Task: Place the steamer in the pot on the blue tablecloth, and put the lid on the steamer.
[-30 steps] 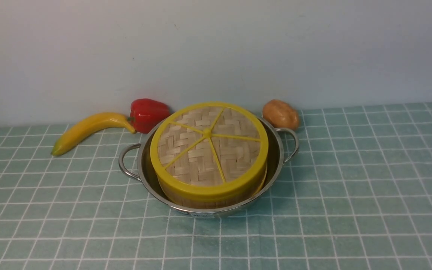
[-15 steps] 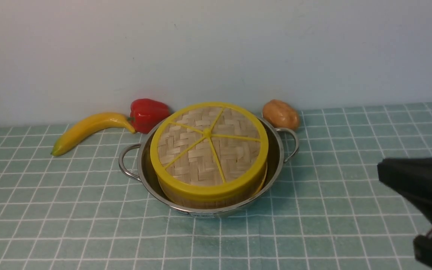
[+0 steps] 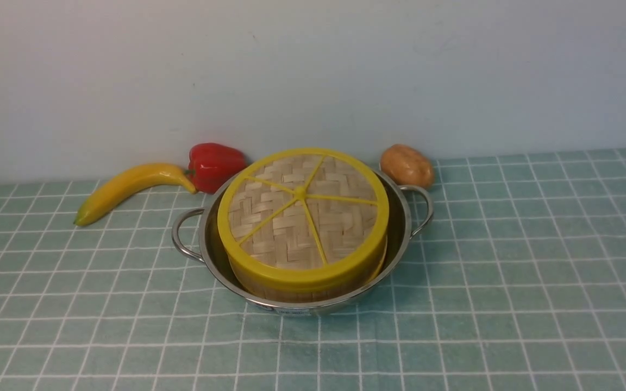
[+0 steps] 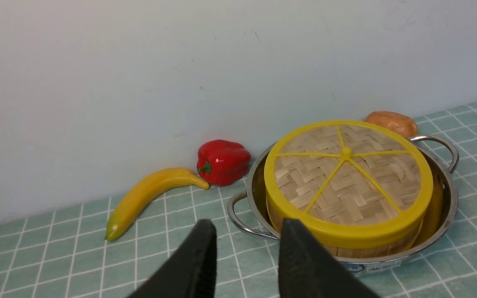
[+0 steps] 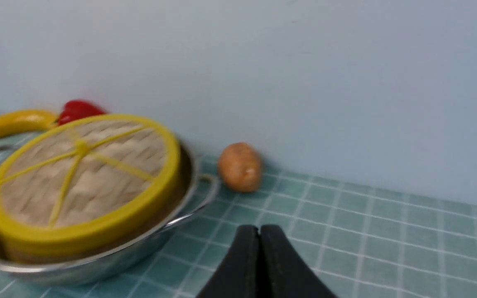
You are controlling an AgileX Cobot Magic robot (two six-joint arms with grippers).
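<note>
Woven bamboo lid, yellow rim and five spokes, caps the steamer seated in the steel pot on the blue tablecloth; left gripper parted and empty, right gripper closed, empty

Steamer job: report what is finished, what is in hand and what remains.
Done: the round bamboo steamer sits inside the shiny steel pot on the blue-green checked tablecloth, and the woven yellow-rimmed lid lies on top of it. In hand: nothing; the left gripper is open and empty, the right gripper shut and empty. Left: nothing visible.
</note>
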